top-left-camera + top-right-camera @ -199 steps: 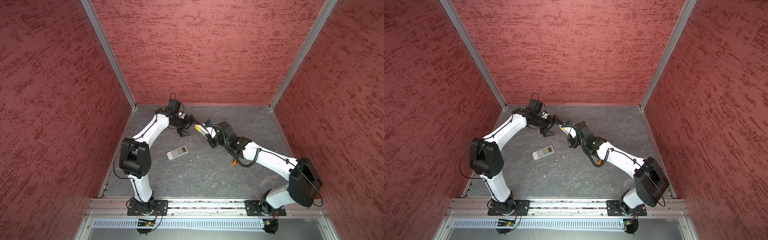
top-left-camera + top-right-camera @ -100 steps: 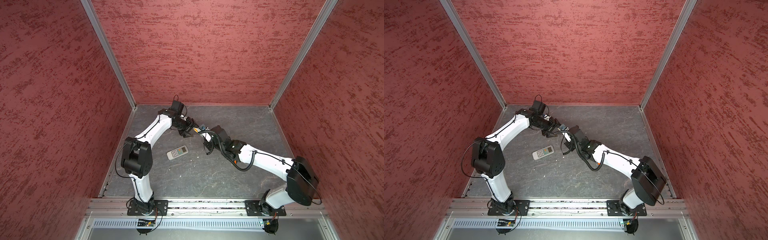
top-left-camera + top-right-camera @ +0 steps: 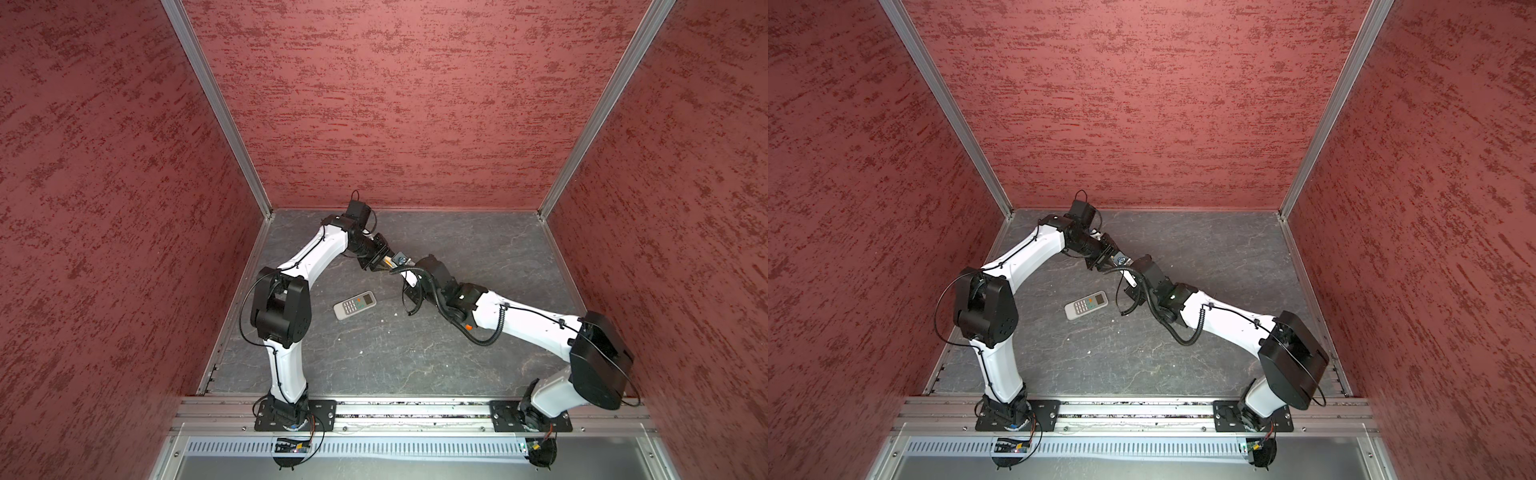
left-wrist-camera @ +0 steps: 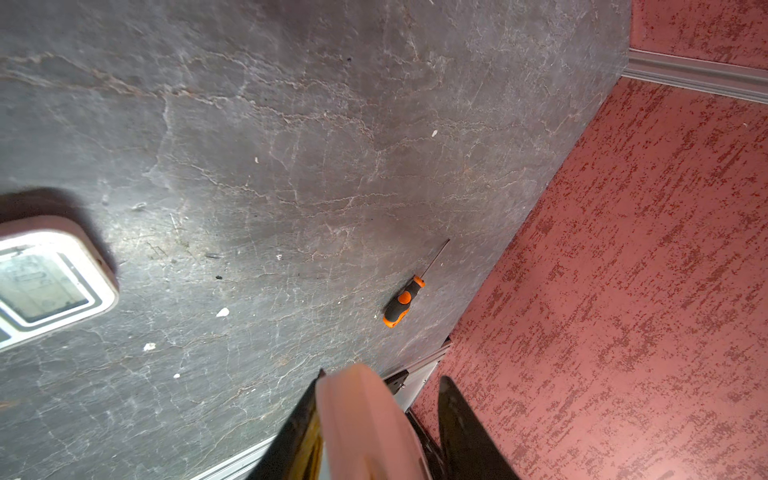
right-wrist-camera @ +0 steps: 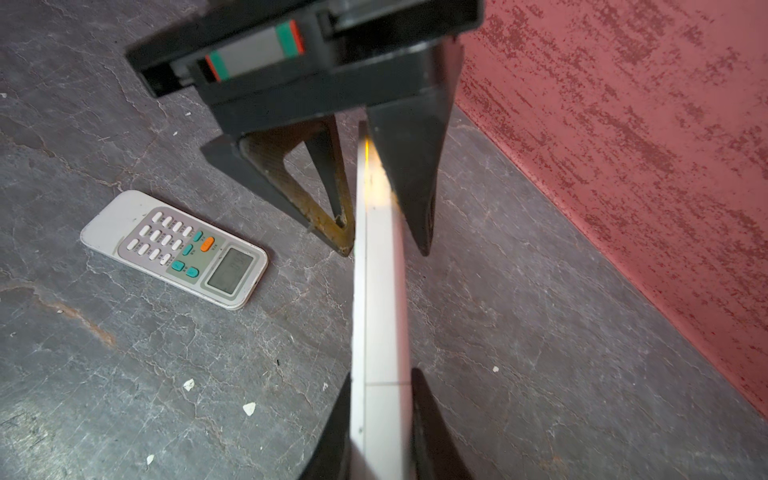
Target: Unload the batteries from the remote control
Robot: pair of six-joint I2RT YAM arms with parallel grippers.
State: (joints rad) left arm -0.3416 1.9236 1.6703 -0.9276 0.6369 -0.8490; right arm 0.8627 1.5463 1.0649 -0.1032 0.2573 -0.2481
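Note:
My right gripper (image 5: 381, 374) is shut on one end of a white remote control (image 5: 380, 311), held edge-on above the table. In both top views it hangs mid-table between the two arms (image 3: 411, 279) (image 3: 1131, 279). My left gripper (image 4: 384, 374) straddles the remote's other end. That end lies against one finger, and a gap shows on the other finger's side. In the right wrist view both left fingers (image 5: 328, 195) flank the remote. No batteries show in any view.
A second white remote (image 3: 354, 304) (image 5: 174, 249) lies face up, buttons and screen showing, on the grey table in front of the grippers. An orange-and-black screwdriver (image 4: 401, 301) lies near the right wall. Red walls enclose three sides.
My left gripper has moved only slightly, and its jaws have narrowed around the remote's end. The right arm has shifted the remote slightly left toward it.

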